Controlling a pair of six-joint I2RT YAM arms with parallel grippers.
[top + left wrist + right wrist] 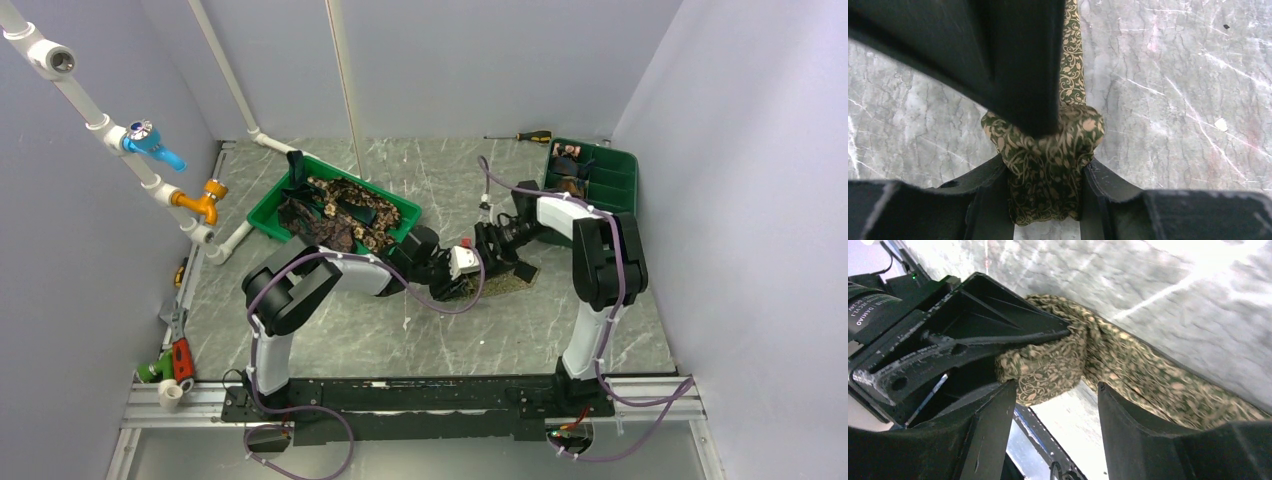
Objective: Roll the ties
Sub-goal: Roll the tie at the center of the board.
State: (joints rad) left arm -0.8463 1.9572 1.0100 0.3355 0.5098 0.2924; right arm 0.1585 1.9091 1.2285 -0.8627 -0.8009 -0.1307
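Observation:
An olive-tan patterned tie lies on the marble table, one end wound into a small coil (1048,160) and the rest a strip (1071,65) running away from it. My left gripper (1046,170) is shut on the coil, one finger on each side. My right gripper (1057,390) is open and right at the coil (1048,365), which sits near its left finger. The strip (1158,385) runs off past its right finger. One right finger (1018,65) hangs over the coil in the left wrist view. From above, both grippers meet at the table's middle (470,272).
A green tray (262,222) at the back left holds a heap of several dark and speckled ties (340,215). A second green tray (610,180) with compartments stands at the back right. A screwdriver (520,135) lies by the back wall. White pipes (150,150) run along the left wall.

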